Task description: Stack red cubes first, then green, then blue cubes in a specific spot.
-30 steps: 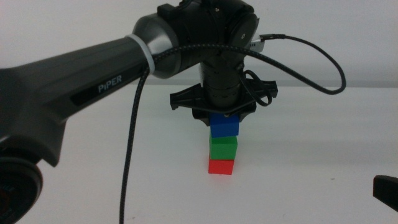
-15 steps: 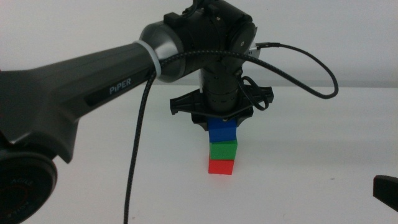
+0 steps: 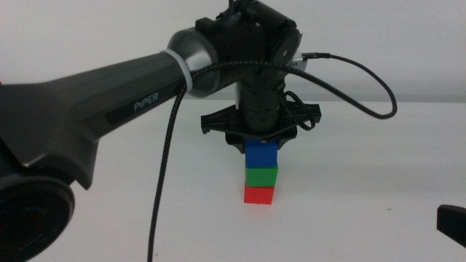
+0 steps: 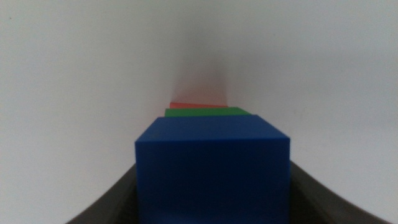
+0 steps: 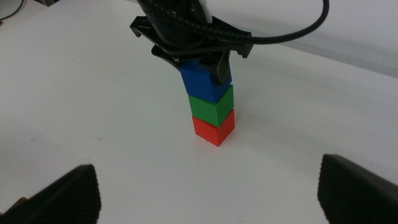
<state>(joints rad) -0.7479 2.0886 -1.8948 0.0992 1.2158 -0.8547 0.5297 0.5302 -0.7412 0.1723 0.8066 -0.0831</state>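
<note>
— Where the three cubes stand on the white surface (image 3: 364, 218), what is the order?

— Red cube (image 3: 258, 195) at the bottom, touching the surface; green cube (image 3: 261, 176) straight on top of it; blue cube (image 3: 261, 154) on top of the green. All three line up in one upright column near the middle of the surface.

— And which arm is on them?

— The left one. It reaches in from the left side, with a black braided cable (image 3: 162, 182) hanging along it, and the left gripper (image 3: 261, 145) points down over the column. Its jaws are pinching the blue cube from two sides; in the left wrist view the blue cube (image 4: 213, 168) fills the space between the dark jaws, with slivers of the green cube (image 4: 208, 112) and the red cube (image 4: 198, 105) showing past it.

— Is the blue cube resting on the green one, or hanging above it?

— From the right wrist view the blue cube (image 5: 202, 79) sits flush against the green cube (image 5: 211, 107), and the red cube (image 5: 213, 127) is under both.

— The other arm?

— The right gripper (image 5: 205, 193) waits well apart from the column, high above the near right edge of the surface, its jaws spread wide and holding nothing.
</note>
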